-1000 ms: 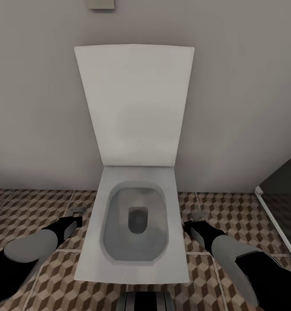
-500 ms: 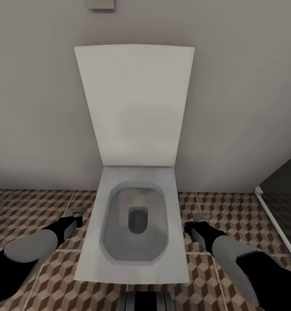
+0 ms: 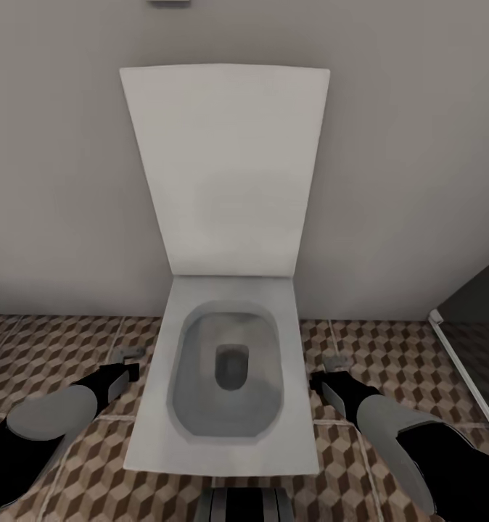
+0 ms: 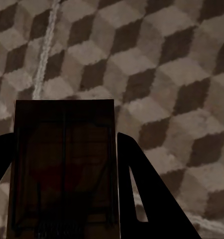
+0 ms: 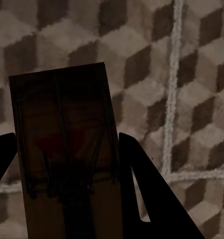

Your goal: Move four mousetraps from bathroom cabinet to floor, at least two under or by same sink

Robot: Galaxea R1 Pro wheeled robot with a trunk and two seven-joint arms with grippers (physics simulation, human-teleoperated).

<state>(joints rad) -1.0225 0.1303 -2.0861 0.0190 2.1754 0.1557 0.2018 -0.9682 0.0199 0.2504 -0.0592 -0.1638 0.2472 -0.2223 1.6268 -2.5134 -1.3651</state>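
Slightly lowered head camera; both arms hold as before beside the square white toilet (image 3: 230,377).
Head view: left gripper (image 3: 125,368) and right gripper (image 3: 326,373) hover over cube-patterned tiled bathroom floor (image 3: 389,355). Left wrist view: jaws clamp a dark flat rectangular mousetrap (image 4: 62,167). Right wrist view: jaws clamp another dark mousetrap (image 5: 67,149).

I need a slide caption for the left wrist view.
Left gripper holds a dark mousetrap above the cube-patterned bathroom floor.

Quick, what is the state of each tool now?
Left tool: closed on a mousetrap.
Right tool: closed on another mousetrap.
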